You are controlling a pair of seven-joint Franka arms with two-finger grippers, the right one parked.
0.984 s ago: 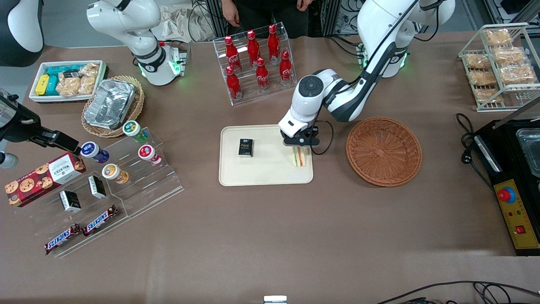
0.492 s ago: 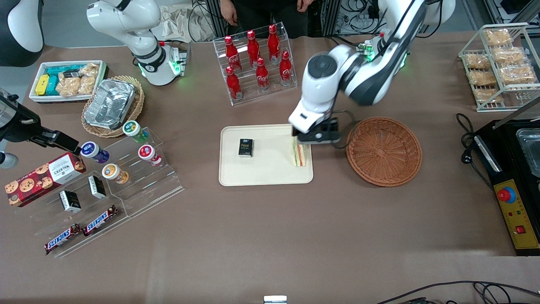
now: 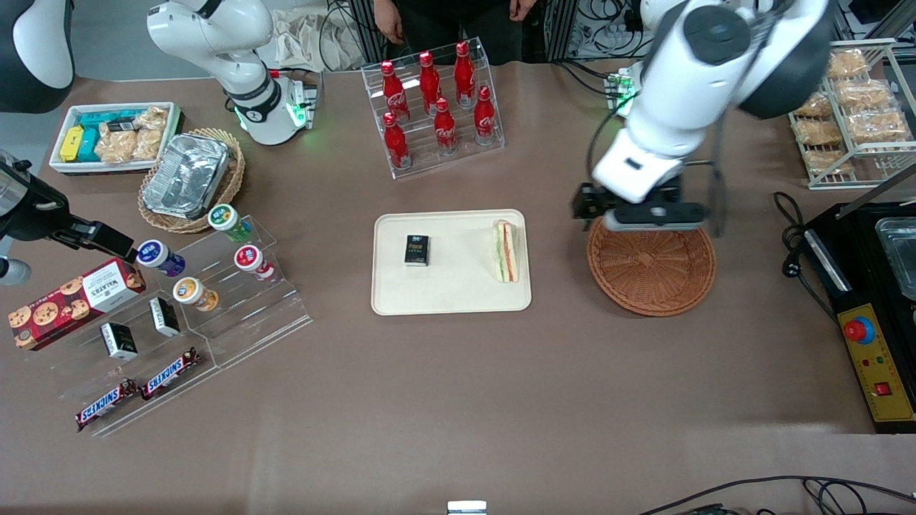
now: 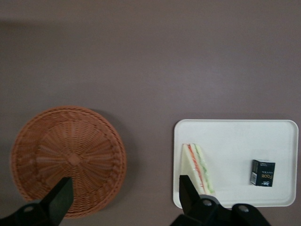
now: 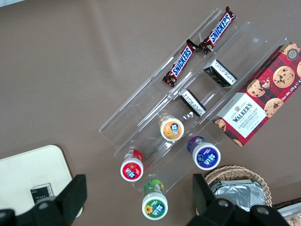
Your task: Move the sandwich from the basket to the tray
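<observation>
The sandwich (image 3: pixel 506 250) (image 4: pixel 200 167) lies on the cream tray (image 3: pixel 458 295) (image 4: pixel 235 139), along the tray's edge nearest the basket. The reddish-brown wicker basket (image 3: pixel 651 272) (image 4: pixel 68 153) stands beside the tray toward the working arm's end of the table, with nothing in it. My gripper (image 3: pixel 640 214) (image 4: pixel 123 194) hangs high above the table, over the part of the basket's rim farthest from the front camera. It is open, and only bare table and basket show between its fingers (image 4: pixel 186 190).
A small black box (image 3: pixel 416 249) (image 4: pixel 262 173) also lies on the tray. A rack of red cola bottles (image 3: pixel 436 107) stands farther from the front camera than the tray. A wire rack of snack bags (image 3: pixel 851 107) and a black machine (image 3: pixel 876 300) sit at the working arm's end.
The gripper let go of the sandwich on the tray, rose, and swung away to above the basket. The sandwich stays where it was set down.
</observation>
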